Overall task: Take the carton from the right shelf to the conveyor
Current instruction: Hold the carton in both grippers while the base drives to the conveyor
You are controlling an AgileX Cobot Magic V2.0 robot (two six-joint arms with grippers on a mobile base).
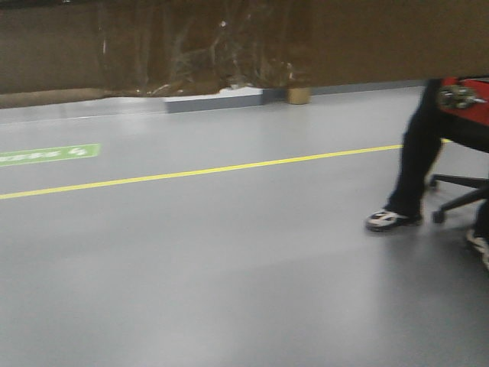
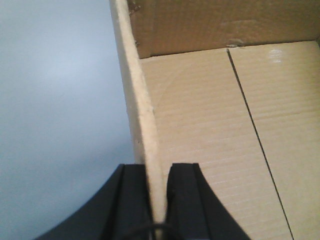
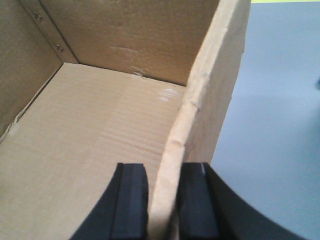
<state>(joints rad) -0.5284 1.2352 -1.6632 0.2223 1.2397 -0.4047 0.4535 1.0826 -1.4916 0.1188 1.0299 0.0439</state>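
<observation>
Across the top of the front view, the carton [image 1: 229, 46] shows as a blurred brown band with crinkled tape, its upper part cut off. Below it lie the grey floor [image 1: 191, 290], a yellow line [image 1: 191, 172] and a person's leg [image 1: 416, 153], the body out of frame. Left wrist view: the left end effector [image 2: 159, 172] pinches the carton's thin side wall, its own base cropped. Right wrist view: the right end effector [image 3: 164, 172] clamps another wall edge likewise.

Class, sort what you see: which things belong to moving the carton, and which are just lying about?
Job: carton; left gripper, right gripper, each clamped on a carton wall.
Lying about: yellow floor line; green floor marking; person's shoe; chair base.
</observation>
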